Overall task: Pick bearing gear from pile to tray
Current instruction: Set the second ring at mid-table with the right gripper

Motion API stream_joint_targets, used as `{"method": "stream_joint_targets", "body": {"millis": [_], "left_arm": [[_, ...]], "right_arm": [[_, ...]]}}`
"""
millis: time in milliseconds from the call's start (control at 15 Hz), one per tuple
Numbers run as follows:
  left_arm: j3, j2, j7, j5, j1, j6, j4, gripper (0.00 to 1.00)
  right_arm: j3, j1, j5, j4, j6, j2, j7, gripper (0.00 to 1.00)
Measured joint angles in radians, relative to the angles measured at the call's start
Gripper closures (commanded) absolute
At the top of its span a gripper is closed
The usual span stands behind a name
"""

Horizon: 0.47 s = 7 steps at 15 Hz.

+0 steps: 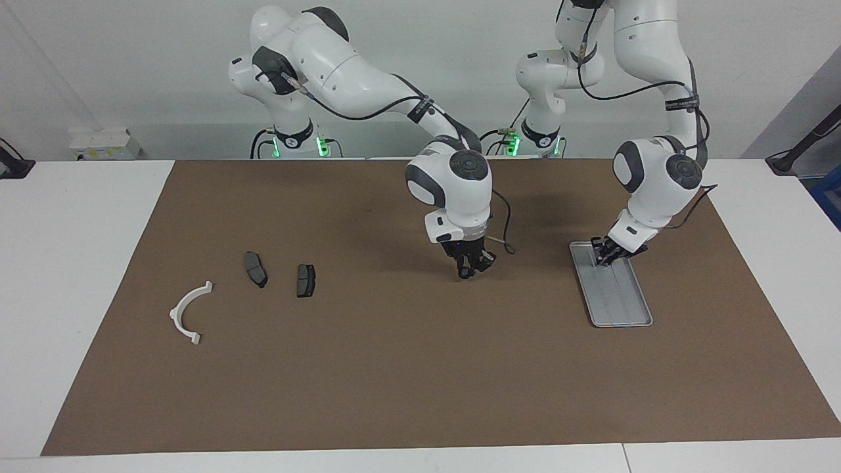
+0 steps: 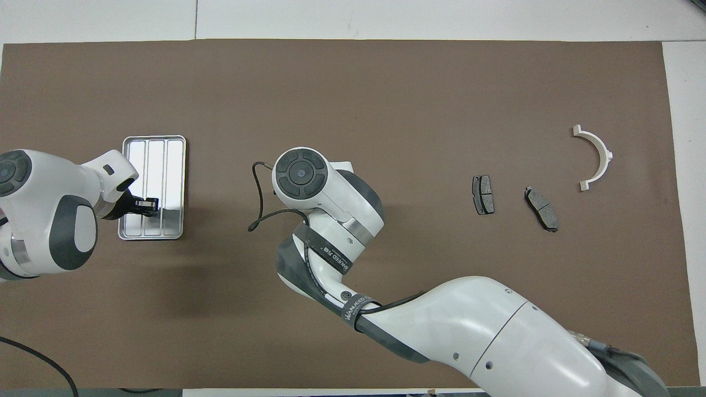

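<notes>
Right gripper (image 1: 468,269), narrow, seems to pinch the small gear (image 1: 464,274) over the bench (image 1: 420,368); the tray (image 1: 621,302), at its 3 o'clock in the facing view, has the closed left gripper (image 1: 604,256) over it: collision risk

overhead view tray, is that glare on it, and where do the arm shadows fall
Overhead view: yes, the tray shines pale along its strip nearest the middle of the table; a soft dark patch lies on the mat nearer the robots than the tray. Facing view: the tray looks dull grey, and blurred shadows sit beside the right gripper.
</notes>
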Motion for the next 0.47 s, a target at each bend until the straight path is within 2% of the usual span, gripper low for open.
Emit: {"method": "stream_joint_targets", "body": {"millis": [267,401,468], "left_arm": [[-0.001,-0.004,-0.015,0.0,0.0,0.022,-0.021,0.76],[-0.002,-0.005,-0.017,0.0,0.0,0.039,-0.033,0.65],[-0.002,-0.006,-0.017,0.0,0.0,0.041,-0.035,0.51]], "right_arm": [[0.0,0.005,-0.034,-0.024,0.025,0.006,0.024,1.0],[-0.001,0.005,-0.035,-0.026,0.025,0.005,0.024,1.0],[-0.001,0.005,-0.035,-0.026,0.025,0.005,0.024,0.76]]}}
